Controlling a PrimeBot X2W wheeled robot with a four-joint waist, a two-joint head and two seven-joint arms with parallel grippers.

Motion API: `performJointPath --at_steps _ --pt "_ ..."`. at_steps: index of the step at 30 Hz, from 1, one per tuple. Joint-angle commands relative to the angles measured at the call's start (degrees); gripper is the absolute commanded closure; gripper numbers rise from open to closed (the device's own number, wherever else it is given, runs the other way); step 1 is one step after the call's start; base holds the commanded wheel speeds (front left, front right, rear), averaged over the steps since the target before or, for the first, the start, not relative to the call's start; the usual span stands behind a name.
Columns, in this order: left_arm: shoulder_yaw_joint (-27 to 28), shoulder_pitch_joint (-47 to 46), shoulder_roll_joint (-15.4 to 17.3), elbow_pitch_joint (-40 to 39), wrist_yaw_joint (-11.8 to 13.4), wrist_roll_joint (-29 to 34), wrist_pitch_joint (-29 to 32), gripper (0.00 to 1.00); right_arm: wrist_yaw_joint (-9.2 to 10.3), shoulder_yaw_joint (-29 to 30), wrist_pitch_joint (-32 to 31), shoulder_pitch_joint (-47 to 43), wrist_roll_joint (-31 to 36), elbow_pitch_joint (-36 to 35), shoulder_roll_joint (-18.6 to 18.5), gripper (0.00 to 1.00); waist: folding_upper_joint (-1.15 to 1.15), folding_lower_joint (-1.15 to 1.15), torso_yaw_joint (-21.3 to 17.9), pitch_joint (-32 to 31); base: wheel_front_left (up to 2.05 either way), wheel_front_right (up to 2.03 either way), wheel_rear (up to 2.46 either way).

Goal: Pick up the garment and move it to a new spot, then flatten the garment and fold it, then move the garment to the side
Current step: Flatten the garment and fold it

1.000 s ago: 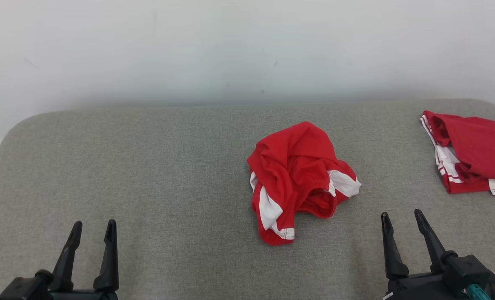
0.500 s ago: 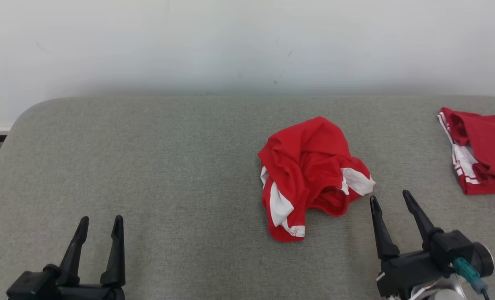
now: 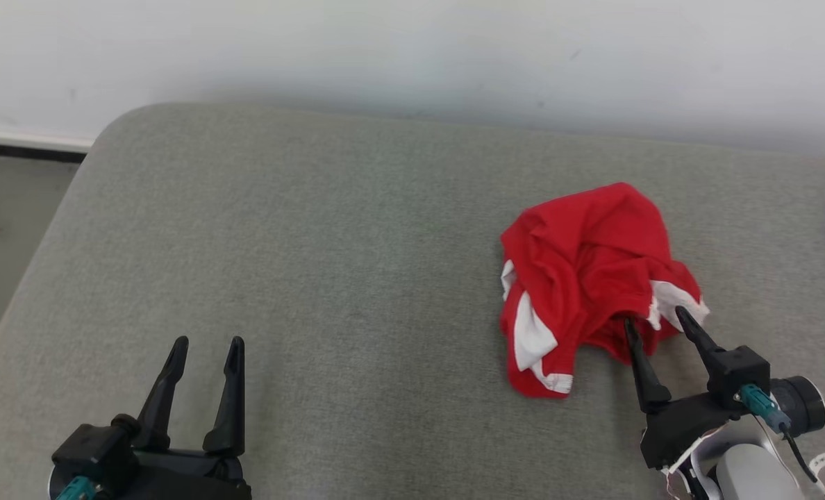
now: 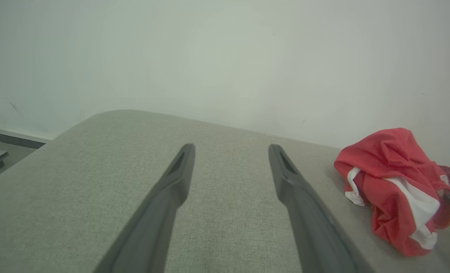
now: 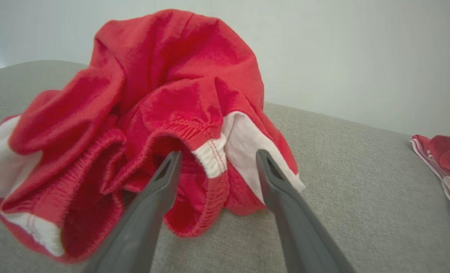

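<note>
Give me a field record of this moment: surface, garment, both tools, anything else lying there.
surface: grey, padded
garment: red with white panels, crumpled in a heap on the surface's right half
left tool: open, empty, over bare surface, well apart from the garment
right tool: open, tips at the garment's near edge, elastic waistband fold between the fingers, not clamped
second garment: red and white, at the far right of the surface
task stage: pickup not yet done
</note>
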State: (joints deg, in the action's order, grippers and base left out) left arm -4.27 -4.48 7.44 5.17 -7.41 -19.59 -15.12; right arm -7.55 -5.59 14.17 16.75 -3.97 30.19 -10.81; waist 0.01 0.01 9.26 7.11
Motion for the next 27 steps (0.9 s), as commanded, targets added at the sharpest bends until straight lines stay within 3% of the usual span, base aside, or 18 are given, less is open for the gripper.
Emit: performJointPath --at_steps 1,3,4,5,9,14,22,27 --pt "-0.1 -0.7 -0.2 0.3 0.0 0.1 0.0 0.00 0.17 -0.2 0.4 1.1 0.1 1.0 -0.3 0.00 -0.01 -0.01 2.6 2.1 0.00 0.00 0.00" --pt "-0.1 -1.0 -0.3 0.4 0.0 0.0 0.0 0.00 0.17 -0.5 0.6 2.4 -0.1 3.2 -0.3 0.00 -0.01 -0.01 3.1 2.3 0.00 0.00 0.00" --pt "-0.2 -1.0 -0.3 0.5 0.0 0.0 0.0 0.00 0.16 -0.6 0.6 3.0 -0.3 4.3 -0.2 0.17 -0.01 -0.01 3.4 2.4 0.00 0.00 0.00" --pt "-0.2 -1.1 -0.3 0.6 0.0 -0.1 0.0 0.00 0.16 -0.7 0.7 3.5 -0.6 5.1 -0.2 1.00 -0.01 -0.01 3.5 2.3 0.00 0.00 0.00" --pt "0.0 -0.5 -0.3 1.2 -0.1 -0.1 0.0 0.00 0.17 -2.5 1.0 5.1 -1.8 6.2 0.4 1.00 -0.01 -0.01 3.5 1.2 0.00 0.00 0.00" --pt "0.1 0.4 -0.5 1.3 -0.1 0.1 0.0 0.00 0.16 -6.1 1.0 3.8 -3.9 0.7 2.4 1.00 -0.01 -0.01 2.4 -0.4 0.00 0.00 0.00" --pt "0.0 0.4 -0.1 1.2 0.0 0.1 0.0 0.00 0.16 -14.9 1.0 4.0 -6.7 -6.1 5.6 1.00 -0.01 -0.01 1.5 -0.8 0.00 0.00 0.00" --pt "-0.1 0.3 0.0 1.2 0.0 0.1 0.0 0.00 0.16 -23.2 0.4 4.3 -9.1 -6.5 7.2 1.00 -0.01 -0.01 1.6 -0.6 0.00 0.00 0.00"
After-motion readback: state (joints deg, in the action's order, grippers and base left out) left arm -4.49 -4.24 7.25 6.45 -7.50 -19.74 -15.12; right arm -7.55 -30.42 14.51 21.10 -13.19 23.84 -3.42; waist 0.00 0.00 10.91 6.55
